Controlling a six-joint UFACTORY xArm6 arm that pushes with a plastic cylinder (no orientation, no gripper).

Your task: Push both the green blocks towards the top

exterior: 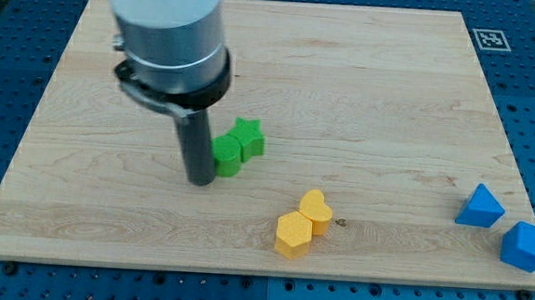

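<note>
Two green blocks sit together left of the board's middle: a green star (248, 137) and a smaller green block (227, 156) touching its lower left side. My tip (200, 178) rests on the board just left of and slightly below the smaller green block, close to or touching it. The arm's grey body fills the view's upper left and hides part of the board behind it.
A yellow heart (316, 210) and a yellow hexagon (293, 234) touch each other below the middle. A blue triangle block (480, 207) and another blue block (526, 245) lie at the lower right edge. A fiducial tag (488, 39) marks the top right corner.
</note>
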